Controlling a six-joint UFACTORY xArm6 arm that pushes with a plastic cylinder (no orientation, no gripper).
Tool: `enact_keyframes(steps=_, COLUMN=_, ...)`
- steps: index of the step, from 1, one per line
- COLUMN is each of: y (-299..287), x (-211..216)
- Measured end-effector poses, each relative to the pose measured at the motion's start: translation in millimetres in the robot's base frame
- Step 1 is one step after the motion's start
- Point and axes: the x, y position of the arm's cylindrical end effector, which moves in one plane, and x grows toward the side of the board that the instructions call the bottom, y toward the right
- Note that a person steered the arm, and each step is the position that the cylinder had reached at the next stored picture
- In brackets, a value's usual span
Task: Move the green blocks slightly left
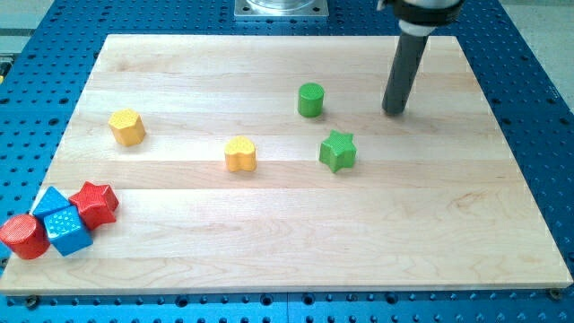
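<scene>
2 green blocks | cylinder, star | both left of tool

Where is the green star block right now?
The green star sits right of the board's centre, below the green cylinder, right of the yellow heart, and lower-left of my tip.

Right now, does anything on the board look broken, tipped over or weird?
Nothing stands out. The green cylinder and green star sit flat and whole, with my tip to their right, touching neither. The red and blue blocks huddle at the bottom left, near the board's edge.
</scene>
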Motion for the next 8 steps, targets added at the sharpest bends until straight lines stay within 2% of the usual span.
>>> enact_keyframes(steps=1, y=-27.5, x=-40.8)
enact_keyframes(steps=2, y=-79.2, x=-4.2)
enact_keyframes(steps=3, y=-115.2, x=1.3)
enact_keyframes(steps=4, y=-107.7, x=-12.0)
enact_keyframes(steps=5, y=-129.1, x=20.8)
enact_keyframes(steps=6, y=-93.6, x=-19.5)
enact_keyframes(steps=7, y=-9.6, x=67.6)
enact_keyframes(steps=8, y=-55.3, x=112.6)
